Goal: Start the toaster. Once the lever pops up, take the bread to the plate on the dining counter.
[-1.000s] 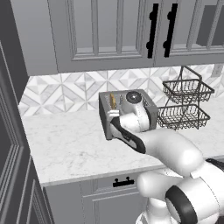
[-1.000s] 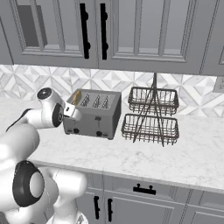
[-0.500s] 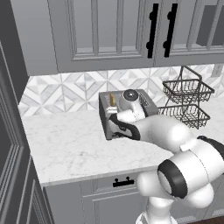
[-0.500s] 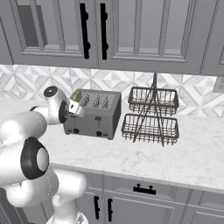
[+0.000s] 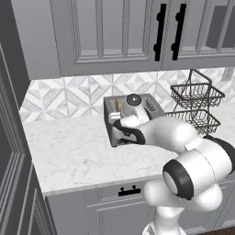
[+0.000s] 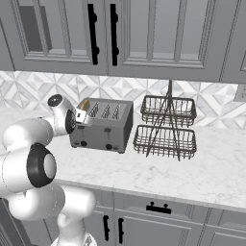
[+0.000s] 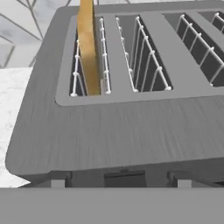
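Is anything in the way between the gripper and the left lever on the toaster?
Nothing visible. In the hand view the lever sits directly ahead on the front of the toaster, between the jaws of the gripper. The bread stands in the leftmost slot above.

Bare counter (image 5: 69, 156) open left of and before the toaster (image 6: 103, 126), wire basket rack (image 6: 166, 127) near its right, wall cabinets (image 6: 120, 33) overhead, bread (image 7: 89, 48) filling the leftmost slot.
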Robot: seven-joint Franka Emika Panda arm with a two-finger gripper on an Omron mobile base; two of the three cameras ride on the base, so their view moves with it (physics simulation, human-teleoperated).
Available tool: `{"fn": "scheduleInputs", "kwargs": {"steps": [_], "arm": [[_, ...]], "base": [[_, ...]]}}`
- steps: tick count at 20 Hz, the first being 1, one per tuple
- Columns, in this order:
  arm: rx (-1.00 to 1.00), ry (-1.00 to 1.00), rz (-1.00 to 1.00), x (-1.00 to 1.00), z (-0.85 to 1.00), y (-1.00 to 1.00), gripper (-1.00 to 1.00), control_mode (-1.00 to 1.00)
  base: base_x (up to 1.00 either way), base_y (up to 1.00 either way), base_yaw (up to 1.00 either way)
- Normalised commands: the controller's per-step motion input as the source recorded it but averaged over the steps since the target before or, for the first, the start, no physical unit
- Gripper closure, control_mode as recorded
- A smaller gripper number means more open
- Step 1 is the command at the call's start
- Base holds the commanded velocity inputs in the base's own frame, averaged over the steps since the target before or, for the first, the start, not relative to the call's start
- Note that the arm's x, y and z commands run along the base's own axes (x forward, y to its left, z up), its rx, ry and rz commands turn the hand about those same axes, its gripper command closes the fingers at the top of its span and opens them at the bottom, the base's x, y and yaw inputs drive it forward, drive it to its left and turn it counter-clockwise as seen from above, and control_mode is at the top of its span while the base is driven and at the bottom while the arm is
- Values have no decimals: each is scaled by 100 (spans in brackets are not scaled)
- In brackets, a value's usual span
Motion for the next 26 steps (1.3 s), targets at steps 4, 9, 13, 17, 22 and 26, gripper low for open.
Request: {"fn": "scheduleInputs", "kwargs": {"steps": [4,9,13,17,22,26], "arm": [[0,-6,2,-17,-3,-33,-100,-100],[1,-1,0,2,0,-5,-100,-100],[-3,-7,3,-16,-24,0,-100,-100],[0,-1,0,-4,-4,0,-100,-100],[0,0,0,15,0,0,-100,-100],[0,0,0,6,0,1,100,-100]], "base": [[0,0,0],[0,0,0],[0,0,0],[0,0,0],[0,0,0],[0,0,0]]}}
